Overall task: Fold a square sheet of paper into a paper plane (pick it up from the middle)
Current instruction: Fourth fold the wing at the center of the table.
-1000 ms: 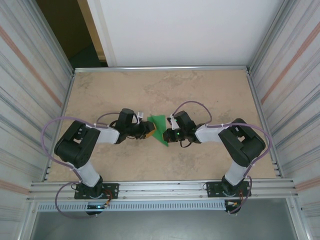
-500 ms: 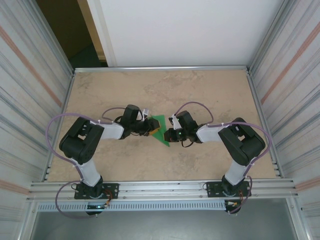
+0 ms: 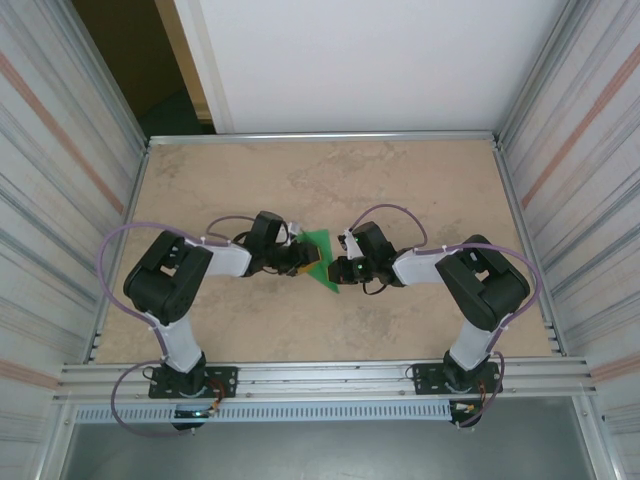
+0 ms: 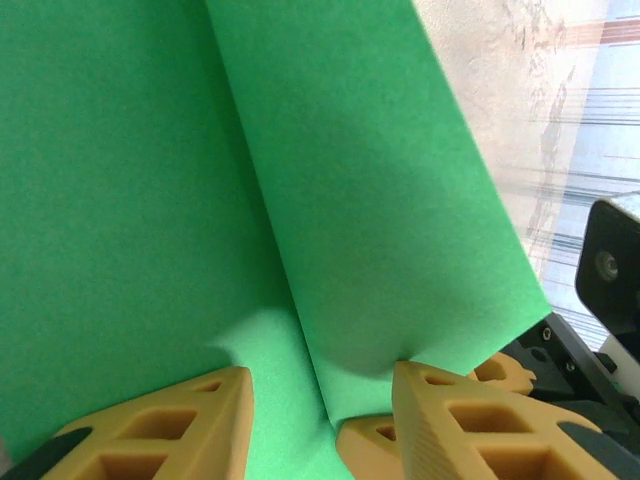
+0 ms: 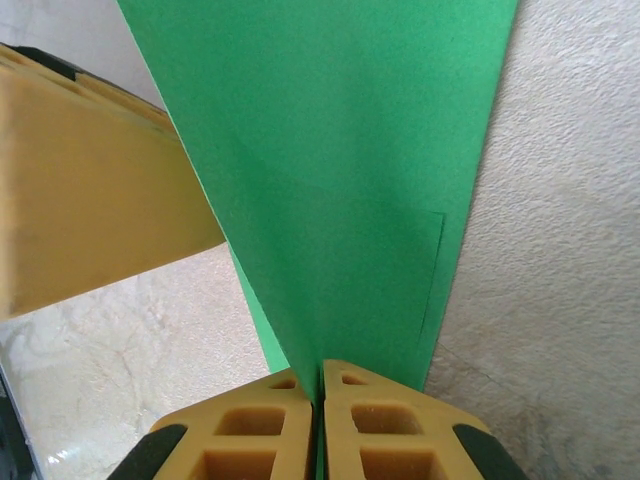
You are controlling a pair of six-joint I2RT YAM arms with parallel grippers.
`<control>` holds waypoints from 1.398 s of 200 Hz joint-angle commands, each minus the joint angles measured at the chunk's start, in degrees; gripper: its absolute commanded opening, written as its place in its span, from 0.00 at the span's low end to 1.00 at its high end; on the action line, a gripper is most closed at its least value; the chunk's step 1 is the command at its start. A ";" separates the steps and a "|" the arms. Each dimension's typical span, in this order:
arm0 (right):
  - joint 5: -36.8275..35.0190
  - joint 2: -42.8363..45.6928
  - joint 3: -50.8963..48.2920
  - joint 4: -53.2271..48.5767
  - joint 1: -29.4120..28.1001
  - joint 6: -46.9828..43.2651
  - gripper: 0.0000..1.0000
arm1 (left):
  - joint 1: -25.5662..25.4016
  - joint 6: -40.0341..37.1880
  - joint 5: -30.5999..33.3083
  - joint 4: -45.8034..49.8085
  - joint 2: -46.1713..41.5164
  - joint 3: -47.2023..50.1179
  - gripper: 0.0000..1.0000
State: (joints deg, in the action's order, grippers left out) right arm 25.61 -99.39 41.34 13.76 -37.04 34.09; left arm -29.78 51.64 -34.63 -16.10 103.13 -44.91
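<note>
At the middle of the top view, the green paper (image 3: 321, 258) lies on the tan bench (image 3: 250, 180) as a folded wedge. It is broad toward the top of the picture and narrows to a tip toward the bottom. Both arms reach inward to it from the lower corners. The left gripper (image 3: 299, 259) meets its left edge and the right gripper (image 3: 336, 266) its right edge, so the paper sits between the two.

From the left wrist view, paper covers the upper left and centre of the frame. A straight crease runs from the top edge down toward the bottom centre, with a flap folded over to the right of it. The left gripper's jaws stand apart at the bottom edge, one finger (image 4: 170, 425) at lower left and the other (image 4: 480, 425) at lower right. The lower end of the crease lies in the gap between them, and the flap's bottom edge touches the tip of the right-hand finger. Behind the flap, at lower right, parts of the other gripper's tan fingers show.

From the right wrist view, the jaws are together at the bottom centre, clamped on the narrow end of the paper, which widens upward to the top of the frame. A tan finger (image 5: 90, 220) of the left gripper lies at the left, just beside the paper's edge. Bare bench shows at the right.
</note>
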 commanded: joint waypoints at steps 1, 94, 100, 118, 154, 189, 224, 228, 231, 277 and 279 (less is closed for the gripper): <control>1.03 -1.14 -0.91 0.55 0.41 0.74 0.10 | -0.40 -1.07 0.88 2.21 1.21 -1.40 0.42; 1.42 0.02 -1.09 0.36 0.41 0.98 0.17 | -0.48 -1.53 5.22 15.61 4.32 -4.85 0.43; 1.44 0.31 -1.07 0.24 0.39 0.98 0.18 | -0.50 -1.62 5.88 17.47 4.63 -5.43 0.43; 1.13 1.69 -1.12 -0.50 0.47 0.98 0.20 | -0.56 -1.90 7.64 22.59 6.08 -7.21 0.43; -1.52 5.95 -2.38 -2.16 0.59 1.08 0.26 | -0.71 -1.35 10.06 29.33 8.80 -9.28 0.43; -4.02 6.99 -2.85 -3.15 0.39 1.37 0.30 | -0.77 -0.40 11.15 32.59 10.72 -10.20 0.44; -5.41 5.17 -1.64 -3.51 -0.73 1.77 0.32 | -1.07 0.13 11.17 33.90 12.50 -10.88 0.46; -5.54 4.84 -1.50 -3.48 -0.80 1.86 0.32 | -1.09 0.21 11.17 33.93 12.61 -10.89 0.46; -5.54 4.61 -1.37 -3.41 -0.92 1.86 0.32 | -1.11 0.22 11.21 34.04 12.70 -10.95 0.46; -4.81 2.29 -0.12 -2.25 -1.43 2.02 0.26 | -1.33 0.22 11.54 35.13 13.83 -11.23 0.49; -4.85 2.21 -0.05 -2.25 -1.41 1.99 0.26 | -1.33 0.22 11.59 35.16 13.84 -11.25 0.49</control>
State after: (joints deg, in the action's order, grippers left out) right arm 21.02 -96.07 39.48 11.55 -37.91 35.33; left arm -30.52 51.27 -31.90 8.45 109.51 -60.14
